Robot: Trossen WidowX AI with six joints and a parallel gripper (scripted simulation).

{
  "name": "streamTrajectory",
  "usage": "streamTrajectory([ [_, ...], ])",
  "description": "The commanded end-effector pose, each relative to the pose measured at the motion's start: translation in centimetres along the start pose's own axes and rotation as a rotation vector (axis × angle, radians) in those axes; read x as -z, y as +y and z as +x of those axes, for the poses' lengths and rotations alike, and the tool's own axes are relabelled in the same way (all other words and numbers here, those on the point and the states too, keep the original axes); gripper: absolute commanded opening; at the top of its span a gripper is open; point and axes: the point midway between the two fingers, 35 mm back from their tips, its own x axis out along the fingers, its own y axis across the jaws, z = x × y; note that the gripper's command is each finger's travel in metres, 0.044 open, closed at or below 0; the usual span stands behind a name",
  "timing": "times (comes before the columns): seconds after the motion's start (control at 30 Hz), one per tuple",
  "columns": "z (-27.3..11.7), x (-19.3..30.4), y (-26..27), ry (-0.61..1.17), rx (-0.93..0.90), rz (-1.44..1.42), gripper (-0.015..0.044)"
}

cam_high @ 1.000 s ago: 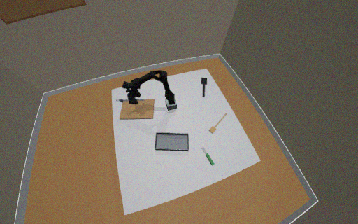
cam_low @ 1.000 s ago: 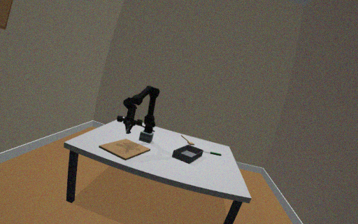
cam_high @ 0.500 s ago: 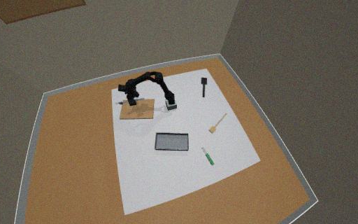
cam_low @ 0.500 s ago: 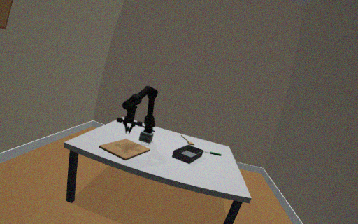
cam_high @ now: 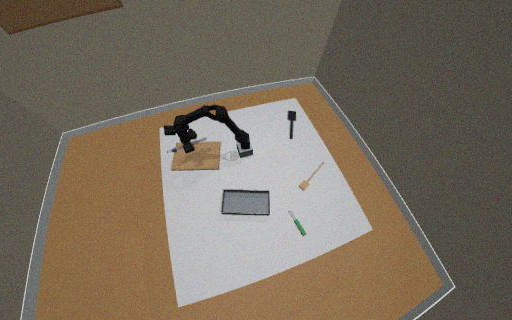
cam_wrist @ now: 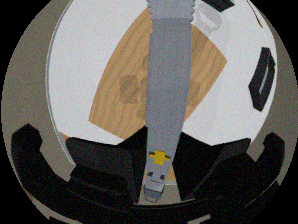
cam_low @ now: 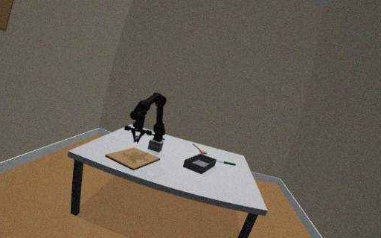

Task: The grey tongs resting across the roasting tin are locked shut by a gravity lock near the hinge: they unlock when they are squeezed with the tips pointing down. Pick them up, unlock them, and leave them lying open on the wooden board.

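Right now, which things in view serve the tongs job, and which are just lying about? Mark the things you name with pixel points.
Part of the job:
- grey tongs [cam_high: 204, 138] [cam_wrist: 170, 75]
- wooden board [cam_high: 207, 162] [cam_low: 132, 163] [cam_wrist: 117, 65]
- roasting tin [cam_high: 245, 214] [cam_low: 193, 166], where they started

Just lying about:
- green-handled tool [cam_high: 300, 227] [cam_low: 229, 163]
- black tool [cam_high: 291, 116]
- wooden tool [cam_high: 304, 185] [cam_low: 202, 152]

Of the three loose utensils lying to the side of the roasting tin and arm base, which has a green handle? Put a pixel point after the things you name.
The one nearest the roasting tin's [cam_high: 223, 202] [cam_low: 191, 167] end: green handle [cam_high: 300, 227] [cam_low: 229, 163], pale tip; the others are black and tan.
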Motion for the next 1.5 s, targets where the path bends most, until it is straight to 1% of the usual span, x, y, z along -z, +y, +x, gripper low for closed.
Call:
streamTrajectory([
  [0.0,-0.5,0.3,0.0,-0.037,-0.016,-0.008,-0.015],
  [0.27,-0.4,0.0,-0.2,-0.132,-0.026,-0.023,-0.015],
  [0.6,-0.2,0.0,-0.2,-0.132,-0.027,-0.023,-0.015],
  [1.47,4.0,-0.3,0.0,-0.132,-0.027,-0.023,-0.015],
])
